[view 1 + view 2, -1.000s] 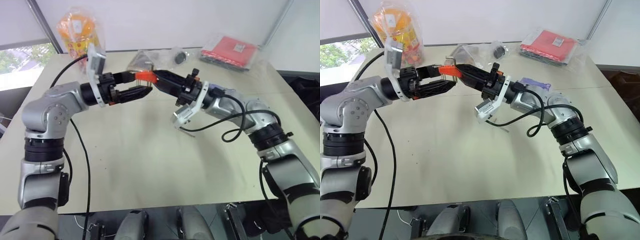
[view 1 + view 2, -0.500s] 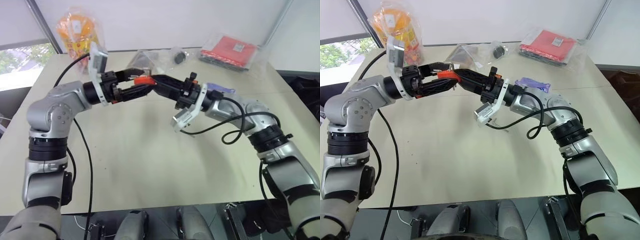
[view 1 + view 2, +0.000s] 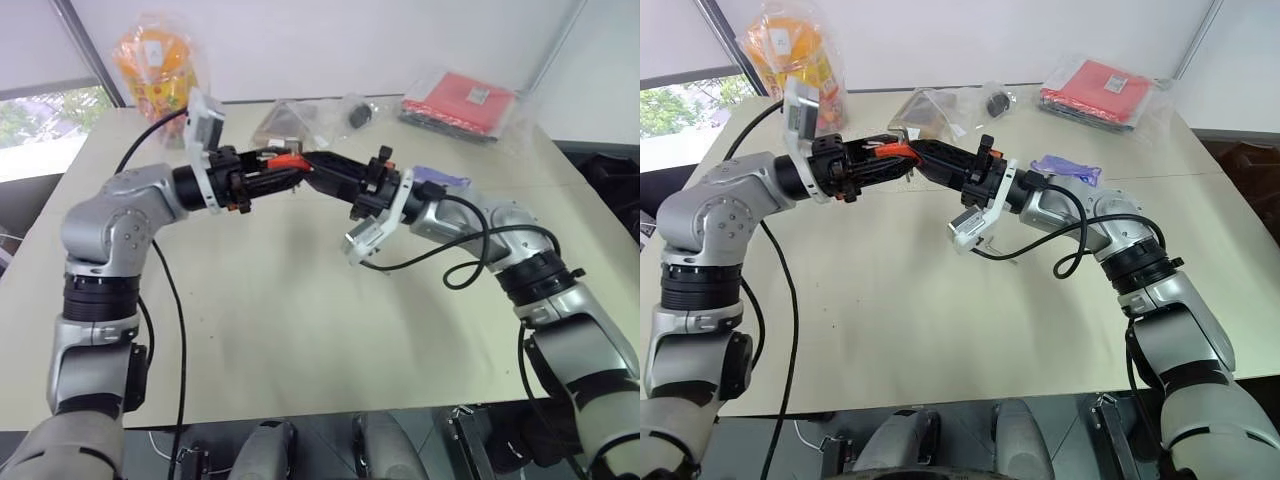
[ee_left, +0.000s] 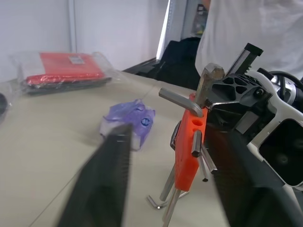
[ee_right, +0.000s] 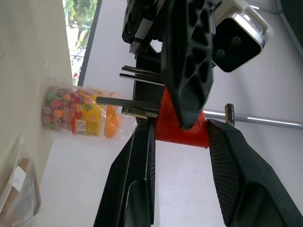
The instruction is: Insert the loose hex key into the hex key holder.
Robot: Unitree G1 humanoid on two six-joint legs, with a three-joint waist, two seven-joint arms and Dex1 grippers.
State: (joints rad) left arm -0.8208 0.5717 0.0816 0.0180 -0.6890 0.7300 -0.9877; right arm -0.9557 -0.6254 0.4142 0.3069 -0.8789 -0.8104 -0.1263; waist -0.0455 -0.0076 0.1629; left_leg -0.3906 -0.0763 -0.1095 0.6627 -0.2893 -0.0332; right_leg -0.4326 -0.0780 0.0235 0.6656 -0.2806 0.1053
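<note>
Both arms meet in mid-air above the far half of the beige table (image 3: 300,330), tip to tip, and the hex key holder (image 3: 291,160) sits right where they meet. The right gripper (image 5: 182,130) has its two black fingers pressed on opposite faces of the red-orange block, holding it clear of the tabletop with its grey keys fanning out of it toward the table below. The left gripper (image 3: 283,172) comes in from the other side with its jaws drawn narrow about the same block; one of its fingers (image 5: 187,61) lies flat across the block's face, though I cannot tell whether it is pinching the block or a key. In the left wrist view a bent grey key (image 4: 182,102) lies across the top corner of the holder, just under the tip of a right finger; whether that is the loose hex key I cannot say. Beneath the jaws the table is bare and roomy toward the near edge. Beyond the jaws, along the far edge, lie a clear bag (image 3: 288,120), a small dark round thing (image 3: 358,114), a flat red packet (image 3: 462,100) and a bag of colourful sweets (image 3: 155,60); a purple item (image 4: 130,118) rests just beside the right wrist.
</note>
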